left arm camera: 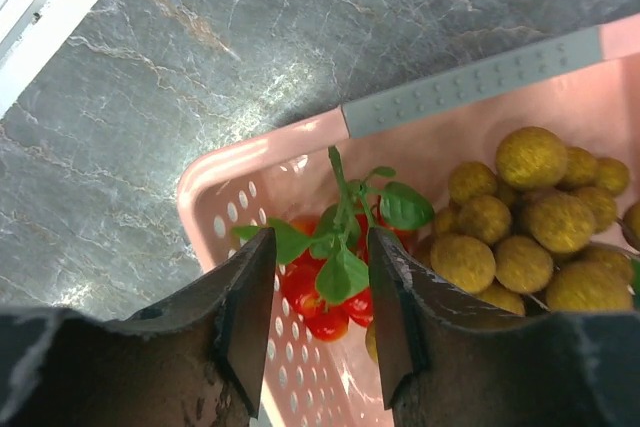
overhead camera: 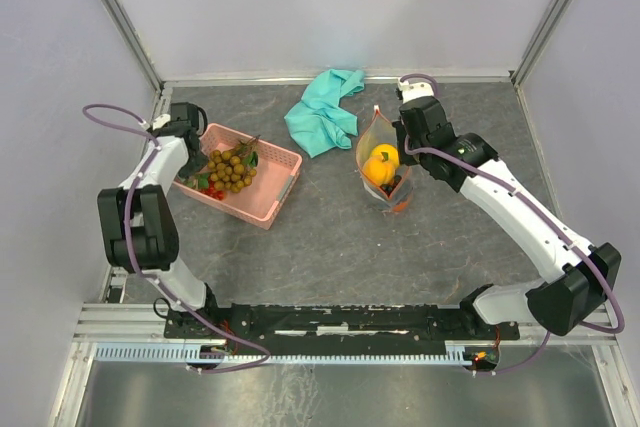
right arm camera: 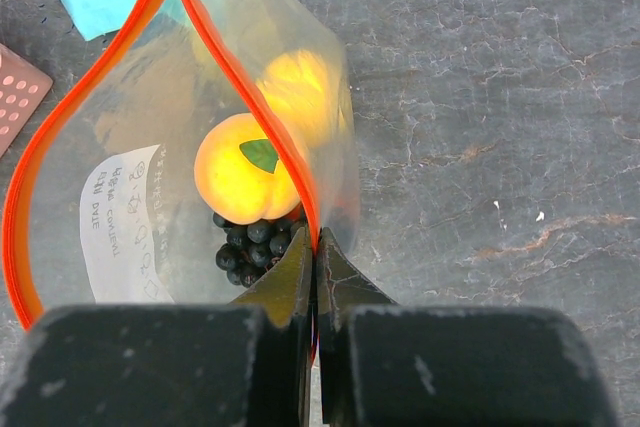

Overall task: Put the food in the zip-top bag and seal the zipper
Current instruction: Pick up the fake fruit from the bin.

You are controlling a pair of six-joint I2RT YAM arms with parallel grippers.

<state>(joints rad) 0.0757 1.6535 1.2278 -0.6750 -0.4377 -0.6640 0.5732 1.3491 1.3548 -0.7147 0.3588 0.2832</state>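
Observation:
The clear zip-top bag stands open right of centre, its red-orange zipper gaping. Inside lie a yellow-orange fruit and dark berries. My right gripper is shut on the bag's zipper edge and holds the mouth up. My left gripper is open, its fingers straddling tiny red pieces with green leaves in the pink basket. The bunch of brown berries lies just to the right in the basket.
A teal cloth lies behind the bag, near the back wall. The pink basket has a grey handle strip. Metal frame rails run along the table's left edge and the near edge.

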